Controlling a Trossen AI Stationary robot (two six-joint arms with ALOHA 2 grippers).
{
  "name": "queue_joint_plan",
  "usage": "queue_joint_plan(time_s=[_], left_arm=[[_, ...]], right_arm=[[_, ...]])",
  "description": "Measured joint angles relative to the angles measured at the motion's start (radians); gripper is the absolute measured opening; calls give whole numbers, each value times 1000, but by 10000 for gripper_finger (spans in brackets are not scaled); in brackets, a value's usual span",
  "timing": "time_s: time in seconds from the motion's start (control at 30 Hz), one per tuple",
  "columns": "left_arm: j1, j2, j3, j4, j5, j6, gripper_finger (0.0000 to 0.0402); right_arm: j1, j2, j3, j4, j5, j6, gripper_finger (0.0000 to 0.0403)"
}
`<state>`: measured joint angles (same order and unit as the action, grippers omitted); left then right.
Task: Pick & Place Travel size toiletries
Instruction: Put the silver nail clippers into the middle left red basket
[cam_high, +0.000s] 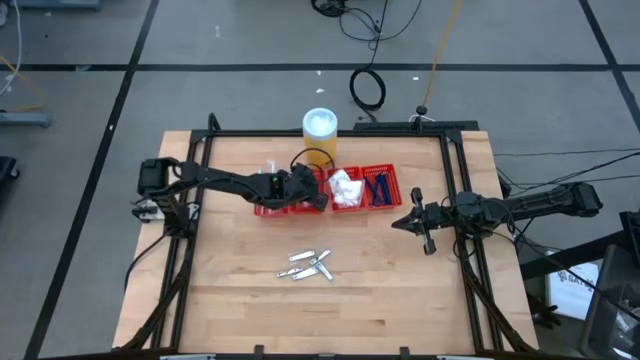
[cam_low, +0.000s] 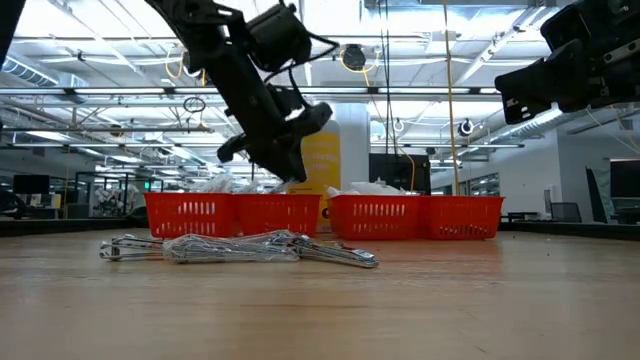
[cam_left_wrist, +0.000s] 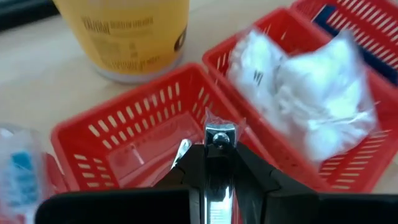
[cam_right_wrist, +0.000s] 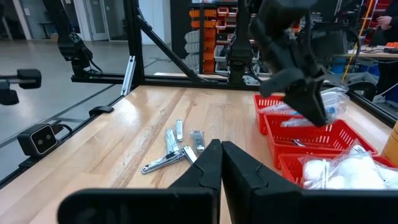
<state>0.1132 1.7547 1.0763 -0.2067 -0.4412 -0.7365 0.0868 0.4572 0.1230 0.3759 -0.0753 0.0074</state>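
Left claw (cam_left_wrist: 219, 144) is pinching a silvery nail clipper (cam_left_wrist: 219, 134) above an open cell of the red mesh plastic tray (cam_left_wrist: 124, 121); the drop calls for spreading. More nail clippers are lying on the wooden counter (cam_high: 240, 300). Right claw (cam_high: 404, 223) is hanging pressed together.

Grey floor (cam_high: 80, 120) with black tape lines, ceiling strip lights (cam_low: 90, 45), shelving (cam_right_wrist: 211, 37)
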Motion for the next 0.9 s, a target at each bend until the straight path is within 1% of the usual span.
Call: queue_joint_plan(time_s=[0.13, 0.23, 0.3, 0.5, 0.6, 0.8, 0.9], left_arm=[[0, 28, 0, 2, 8, -9, 43], [0, 29, 0, 2, 23, -9, 39], [0, 29, 0, 3, 23, -4, 43], [0, 29, 0, 2, 24, 8, 107], [0, 29, 0, 2, 24, 8, 131], [0, 29, 0, 2, 24, 14, 154], [0, 28, 0, 2, 33, 74, 157]], right_arm=[[0, 0, 0, 0, 0, 0, 0], [0, 0, 0, 0, 0, 0, 0], [0, 0, 0, -1, 0, 0, 0], [0, 0, 0, 0, 0, 0, 0], [0, 0, 0, 0, 0, 0, 0], [0, 0, 0, -1, 0, 0, 0], [0, 0, 0, -1, 0, 0, 0]])
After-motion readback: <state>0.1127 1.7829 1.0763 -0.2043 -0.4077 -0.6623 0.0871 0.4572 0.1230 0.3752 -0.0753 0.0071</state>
